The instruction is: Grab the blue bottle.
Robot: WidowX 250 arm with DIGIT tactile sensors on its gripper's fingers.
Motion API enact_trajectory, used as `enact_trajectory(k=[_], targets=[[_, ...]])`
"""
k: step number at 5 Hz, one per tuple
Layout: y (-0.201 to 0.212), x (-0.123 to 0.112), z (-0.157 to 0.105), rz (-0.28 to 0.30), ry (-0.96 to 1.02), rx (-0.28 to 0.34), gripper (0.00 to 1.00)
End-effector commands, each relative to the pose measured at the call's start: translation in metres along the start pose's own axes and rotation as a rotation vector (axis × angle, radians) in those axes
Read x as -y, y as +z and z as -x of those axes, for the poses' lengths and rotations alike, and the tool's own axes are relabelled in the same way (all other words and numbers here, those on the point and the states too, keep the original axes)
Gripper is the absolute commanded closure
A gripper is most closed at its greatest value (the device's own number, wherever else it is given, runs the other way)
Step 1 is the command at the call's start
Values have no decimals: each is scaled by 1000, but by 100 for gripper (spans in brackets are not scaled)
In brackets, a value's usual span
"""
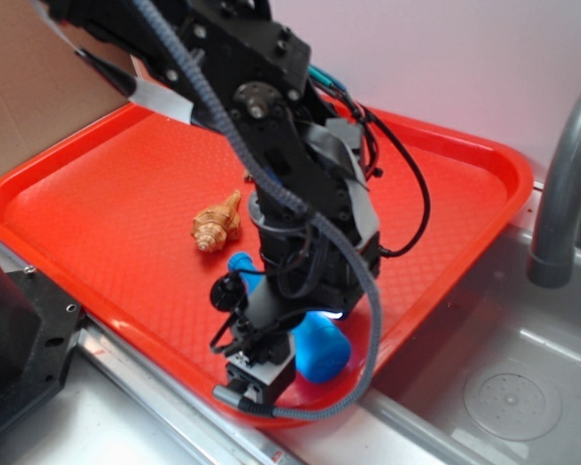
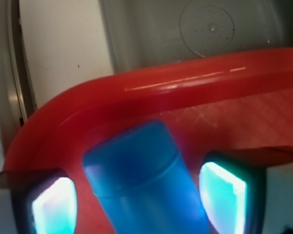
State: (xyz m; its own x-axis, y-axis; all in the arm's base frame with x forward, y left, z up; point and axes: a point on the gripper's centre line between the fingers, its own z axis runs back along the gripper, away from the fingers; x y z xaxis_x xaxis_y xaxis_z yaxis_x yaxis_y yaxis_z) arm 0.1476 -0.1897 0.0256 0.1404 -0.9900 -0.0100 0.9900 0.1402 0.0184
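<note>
The blue bottle [image 1: 321, 351] lies on its side near the front edge of the red tray [image 1: 465, 145]. Its rounded cap [image 1: 240, 263] points towards the seashell, and its middle is hidden by the arm. My gripper [image 1: 289, 334] is low over the bottle and straddles it. In the wrist view the bottle [image 2: 141, 165] fills the space between the two glowing pads [image 2: 53, 204], with a narrow gap on each side. My gripper [image 2: 139, 204] is open and neither pad touches the bottle. The tray's raised rim [image 2: 151, 92] runs just beyond the bottle's flat end.
A tan seashell [image 1: 218, 223] lies on the tray beyond the bottle's cap. A metal sink [image 1: 504, 387] with a drain [image 2: 207, 27] lies past the tray's right edge. A grey faucet [image 1: 562, 194] stands at right. Cardboard [image 1: 29, 87] stands at back left.
</note>
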Motion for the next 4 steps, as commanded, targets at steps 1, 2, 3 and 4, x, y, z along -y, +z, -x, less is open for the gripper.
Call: enact_trajectory(k=[1, 2, 3, 4], targets=[[-24, 25, 42, 46, 84, 7, 0], [-18, 24, 51, 34, 113, 7, 3], [-14, 23, 54, 29, 134, 10, 100], [-10, 22, 57, 33, 158, 11, 100]])
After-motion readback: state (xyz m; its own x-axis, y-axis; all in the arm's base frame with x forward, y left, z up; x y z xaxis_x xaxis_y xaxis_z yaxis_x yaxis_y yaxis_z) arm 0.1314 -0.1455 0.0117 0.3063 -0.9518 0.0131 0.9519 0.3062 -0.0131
